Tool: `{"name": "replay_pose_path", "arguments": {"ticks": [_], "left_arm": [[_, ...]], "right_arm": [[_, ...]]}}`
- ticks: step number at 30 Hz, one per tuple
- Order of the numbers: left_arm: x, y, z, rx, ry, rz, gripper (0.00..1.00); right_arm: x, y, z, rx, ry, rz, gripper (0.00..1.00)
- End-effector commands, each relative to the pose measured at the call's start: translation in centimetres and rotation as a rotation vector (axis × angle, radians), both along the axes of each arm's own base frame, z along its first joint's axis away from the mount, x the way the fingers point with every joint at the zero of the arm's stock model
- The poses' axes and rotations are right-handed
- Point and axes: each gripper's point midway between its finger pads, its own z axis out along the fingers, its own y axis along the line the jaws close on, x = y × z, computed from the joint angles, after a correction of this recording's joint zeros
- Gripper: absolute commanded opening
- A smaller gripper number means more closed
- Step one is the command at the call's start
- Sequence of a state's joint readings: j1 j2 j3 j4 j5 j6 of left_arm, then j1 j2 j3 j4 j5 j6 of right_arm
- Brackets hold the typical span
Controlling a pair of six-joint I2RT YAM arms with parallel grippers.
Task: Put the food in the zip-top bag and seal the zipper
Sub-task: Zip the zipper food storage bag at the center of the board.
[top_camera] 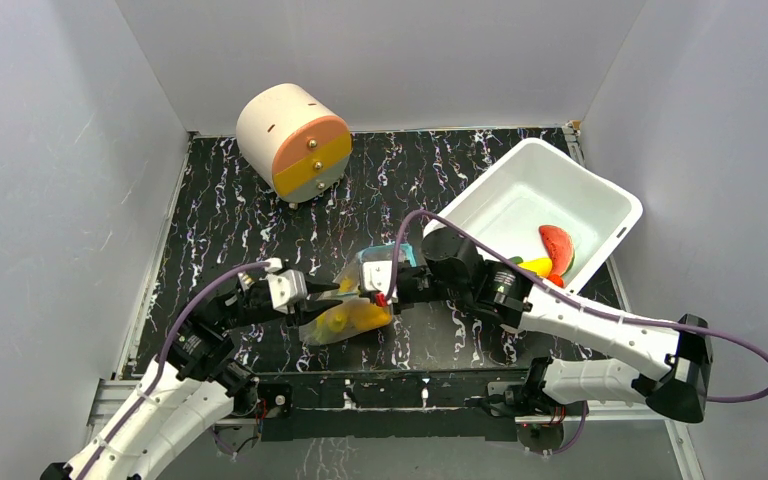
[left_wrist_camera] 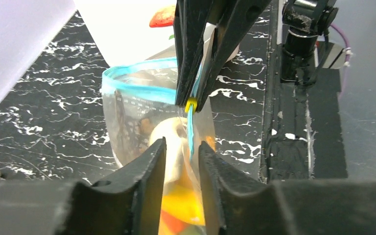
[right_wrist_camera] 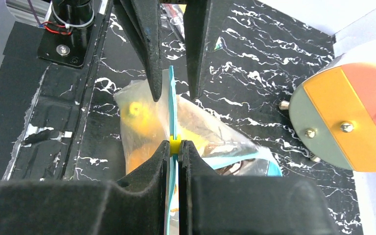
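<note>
The zip-top bag (top_camera: 345,322) lies at the table's near middle with yellow and orange food (top_camera: 365,318) inside, also in the left wrist view (left_wrist_camera: 186,200). My right gripper (right_wrist_camera: 176,147) is shut on the yellow slider (right_wrist_camera: 176,144) of the teal zipper (right_wrist_camera: 171,98). The zipper's far part stands open in a loop (left_wrist_camera: 137,81). My left gripper (left_wrist_camera: 182,147) is open, its fingers either side of the bag's edge and the zipper strip (left_wrist_camera: 191,132). From above, the left gripper (top_camera: 328,291) and right gripper (top_camera: 368,290) face each other across the bag.
A white tub (top_camera: 520,160) at the back right holds a red slice (top_camera: 557,248) and a yellow piece (top_camera: 535,265). A cream drum with an orange, yellow and grey face (top_camera: 293,140) stands at the back left. White walls enclose the table.
</note>
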State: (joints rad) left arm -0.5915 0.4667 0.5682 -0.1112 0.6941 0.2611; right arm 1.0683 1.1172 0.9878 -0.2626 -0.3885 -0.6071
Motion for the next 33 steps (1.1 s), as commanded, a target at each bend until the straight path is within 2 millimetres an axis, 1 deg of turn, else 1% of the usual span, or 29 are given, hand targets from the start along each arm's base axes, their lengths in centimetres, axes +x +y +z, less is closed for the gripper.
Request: {"name": "replay_pose_path", "arguments": {"ticks": [1, 3, 6, 7, 8, 9, 11, 12, 15, 19, 22, 25, 29, 31, 33], "left_arm": [[-0.9, -0.5, 1.7, 0.003, -0.026, -0.084, 0.34], [-0.8, -0.6, 1.4, 0.017, -0.013, -0.088, 0.38], [-0.5, -0.8, 1.1, 0.024, -0.014, -0.084, 0.39], [-0.3, -0.8, 1.1, 0.023, -0.013, -0.081, 0.37], [-0.2, -0.9, 1.1, 0.022, -0.012, -0.079, 0.32], [-0.1, -1.0, 1.1, 0.022, -0.009, -0.080, 0.25], [0.1, -1.1, 1.1, 0.021, -0.005, -0.078, 0.06], [0.2, -1.1, 1.1, 0.019, -0.002, -0.074, 0.00], [0.4, -1.0, 1.5, 0.003, -0.002, -0.049, 0.00], [0.5, -0.5, 2.3, -0.021, -0.013, -0.008, 0.00], [0.8, 0.0, 3.0, -0.025, -0.016, 0.034, 0.00], [0.5, 0.2, 3.9, -0.031, -0.022, 0.038, 0.00], [0.1, 0.5, 5.3, -0.065, -0.042, 0.048, 0.00], [0.0, 0.7, 5.6, -0.079, -0.050, 0.056, 0.00], [-0.1, 0.8, 5.4, -0.075, -0.053, 0.053, 0.00]], "right_arm": [[-0.2, 1.3, 2.6, 0.072, 0.018, 0.037, 0.00], [-0.2, 1.8, 2.4, 0.067, 0.035, 0.042, 0.00], [-0.3, 2.2, 2.5, 0.071, 0.056, 0.054, 0.00], [-0.4, 2.3, 2.6, 0.075, 0.059, 0.057, 0.00], [-0.5, 2.4, 2.6, 0.080, 0.063, 0.061, 0.00], [-0.5, 2.4, 2.7, 0.084, 0.064, 0.063, 0.00], [-0.6, 2.3, 2.6, 0.089, 0.069, 0.062, 0.00], [-0.6, 2.2, 2.5, 0.088, 0.072, 0.060, 0.00], [-0.5, 1.8, 1.8, 0.072, 0.075, 0.040, 0.00], [0.3, 0.4, 0.6, 0.015, 0.054, -0.026, 0.00], [0.8, -0.6, 0.4, -0.012, 0.031, -0.066, 0.00], [1.0, -1.6, 0.2, -0.021, 0.019, -0.094, 0.00], [1.1, -2.5, 0.1, -0.041, 0.019, -0.114, 0.00], [1.1, -2.6, 0.1, -0.047, 0.021, -0.116, 0.00], [1.1, -2.6, 0.2, -0.049, 0.022, -0.117, 0.00]]}}
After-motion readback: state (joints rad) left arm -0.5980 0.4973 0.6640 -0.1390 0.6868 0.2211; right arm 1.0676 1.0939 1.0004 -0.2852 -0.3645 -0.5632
